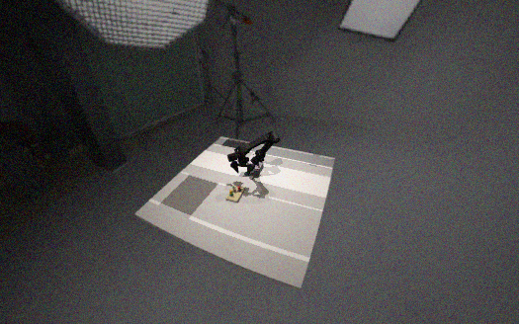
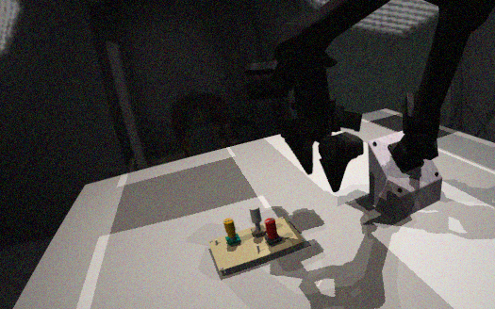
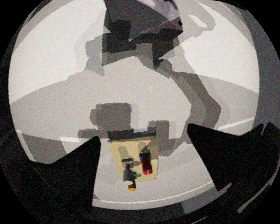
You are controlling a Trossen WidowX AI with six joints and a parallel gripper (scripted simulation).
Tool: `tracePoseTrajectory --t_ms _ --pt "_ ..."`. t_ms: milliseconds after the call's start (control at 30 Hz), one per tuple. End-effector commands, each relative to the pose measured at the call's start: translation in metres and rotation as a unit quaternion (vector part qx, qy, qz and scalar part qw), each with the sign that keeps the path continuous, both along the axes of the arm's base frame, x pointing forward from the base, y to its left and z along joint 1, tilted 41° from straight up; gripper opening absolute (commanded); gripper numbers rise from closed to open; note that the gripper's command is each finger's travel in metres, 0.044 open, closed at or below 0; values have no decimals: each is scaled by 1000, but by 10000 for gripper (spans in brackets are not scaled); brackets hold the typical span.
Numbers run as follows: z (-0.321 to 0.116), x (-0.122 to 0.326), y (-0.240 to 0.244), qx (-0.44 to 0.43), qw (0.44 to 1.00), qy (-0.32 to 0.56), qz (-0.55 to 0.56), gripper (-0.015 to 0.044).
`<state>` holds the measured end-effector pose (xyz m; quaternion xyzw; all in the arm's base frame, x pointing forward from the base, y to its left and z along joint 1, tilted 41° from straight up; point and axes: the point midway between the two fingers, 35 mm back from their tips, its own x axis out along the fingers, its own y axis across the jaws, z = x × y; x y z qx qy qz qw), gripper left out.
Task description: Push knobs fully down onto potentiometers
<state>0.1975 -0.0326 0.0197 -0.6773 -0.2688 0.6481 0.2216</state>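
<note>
The circuit board (image 1: 233, 199) (image 2: 241, 259) (image 3: 133, 145) stands low on the table. A yellow knob (image 2: 229, 228) (image 3: 132, 189) stands upright on a teal potentiometer (image 2: 233, 240). A red knob (image 2: 271, 227) (image 3: 147, 171) stands upright on a dark potentiometer. No clear gap shows under either, but the contact is too small to tell for certain. Behind and between them, a grey knob-like top (image 2: 255, 215) stands on a thin stem. My gripper (image 1: 243, 171) (image 2: 322, 181) (image 3: 144, 135) is open and empty. It hangs above the table, on the arm-base side of the board, touching nothing.
The arm's pale base block (image 2: 383, 184) stands behind the board, to the right in the exterior view. Arm shadows and light and dark bands cross the table (image 1: 248, 237) (image 2: 152, 278). A light stand (image 1: 238, 94) is beyond the table's back edge.
</note>
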Motion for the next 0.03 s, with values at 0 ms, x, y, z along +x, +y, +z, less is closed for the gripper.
tracePoseTrajectory --t_ms 0 --pt "-1 -1 0 -2 1000 -1 3 440"
